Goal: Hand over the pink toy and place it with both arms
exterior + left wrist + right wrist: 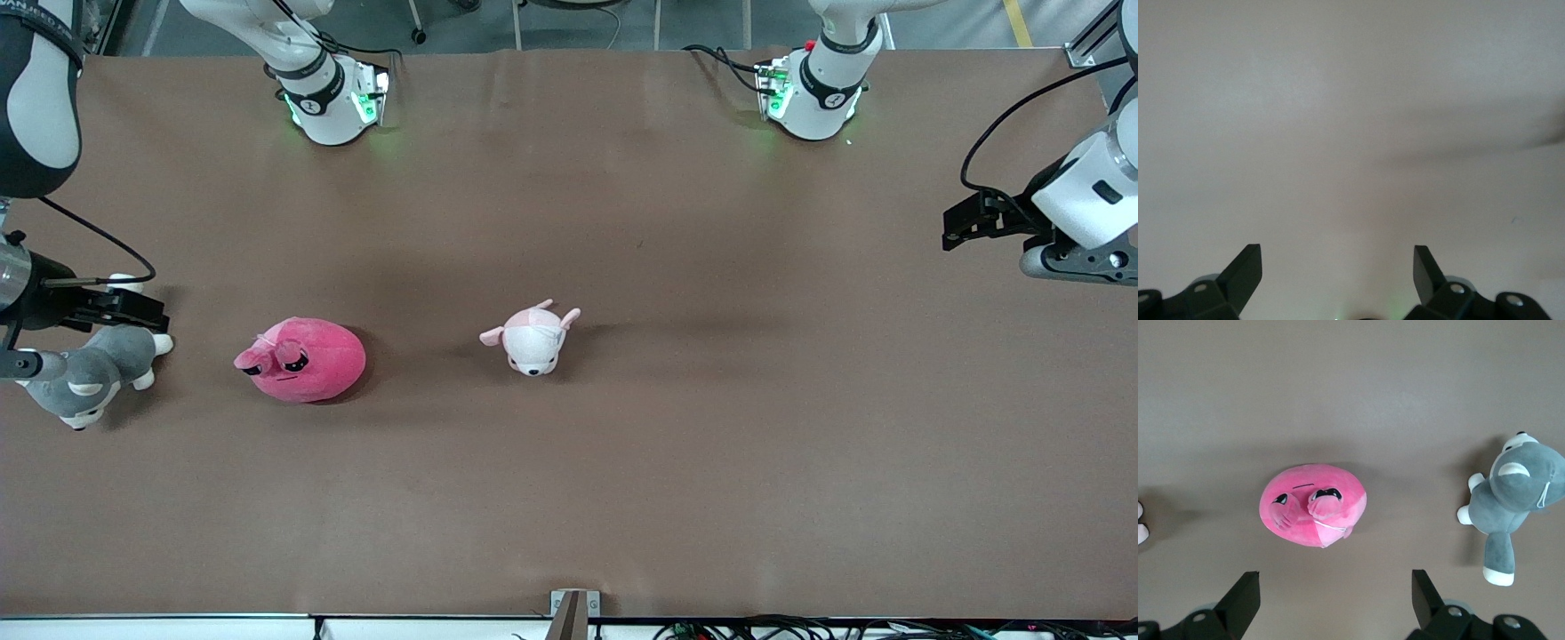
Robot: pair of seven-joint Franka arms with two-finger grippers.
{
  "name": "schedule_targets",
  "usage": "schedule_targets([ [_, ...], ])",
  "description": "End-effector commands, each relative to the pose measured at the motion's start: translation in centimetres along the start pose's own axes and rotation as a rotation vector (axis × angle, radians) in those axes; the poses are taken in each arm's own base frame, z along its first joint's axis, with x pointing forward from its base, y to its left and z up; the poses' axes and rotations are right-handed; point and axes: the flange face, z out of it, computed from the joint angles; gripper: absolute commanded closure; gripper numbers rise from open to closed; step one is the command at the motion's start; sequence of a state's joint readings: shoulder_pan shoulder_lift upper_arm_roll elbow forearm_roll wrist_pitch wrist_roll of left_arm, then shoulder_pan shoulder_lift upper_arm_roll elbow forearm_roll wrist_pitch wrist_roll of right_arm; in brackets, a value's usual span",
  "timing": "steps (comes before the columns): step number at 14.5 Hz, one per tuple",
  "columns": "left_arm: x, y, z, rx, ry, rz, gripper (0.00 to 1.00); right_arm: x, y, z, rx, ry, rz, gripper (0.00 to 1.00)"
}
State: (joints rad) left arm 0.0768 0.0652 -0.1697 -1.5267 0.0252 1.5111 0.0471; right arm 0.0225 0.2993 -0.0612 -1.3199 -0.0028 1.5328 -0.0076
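Here the pink toy (302,359) is seen lying on the brown table (622,498), toward the right arm's end, with nothing gripping it. A small white and pale-pink plush (532,338) lies near the middle of the table, well apart from it, and a grey plush (89,378) lies at the right arm's edge of the table, partly under that arm's hand. The right gripper (1335,600) is held in the air above the right arm's end of the table, its fingers spread wide and holding nothing; in the right wrist view the pink toy (1313,505) is framed just ahead of the open fingers, with the grey plush (1511,500) off to one side. The left gripper (1338,273) is held aloft over bare table at the left arm's end, its fingers likewise parted and empty, and that arm is moving slowly. Such a layout would fit either a toy yet to be picked up for the handover or one already set down after it; which of the two applies cannot be settled from this moment, so no next move can be named with confidence.
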Motion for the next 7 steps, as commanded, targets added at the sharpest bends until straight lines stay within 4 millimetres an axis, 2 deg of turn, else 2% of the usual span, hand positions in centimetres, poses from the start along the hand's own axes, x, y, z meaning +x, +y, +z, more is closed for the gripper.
schedule_targets([
  [1,-0.6,-0.4,-0.7,0.022,0.018,0.024,0.00,-0.8,1.3,-0.2,-0.001,-0.031,0.022,0.00],
  [4,-0.8,-0.8,-0.7,0.021,0.010,0.017,0.00,-1.8,2.1,-0.8,0.002,-0.037,0.023,0.00],
  [7,-0.9,-1.2,-0.8,0.020,0.010,0.010,0.00,-3.5,1.9,-1.4,0.003,-0.034,0.019,0.00],
])
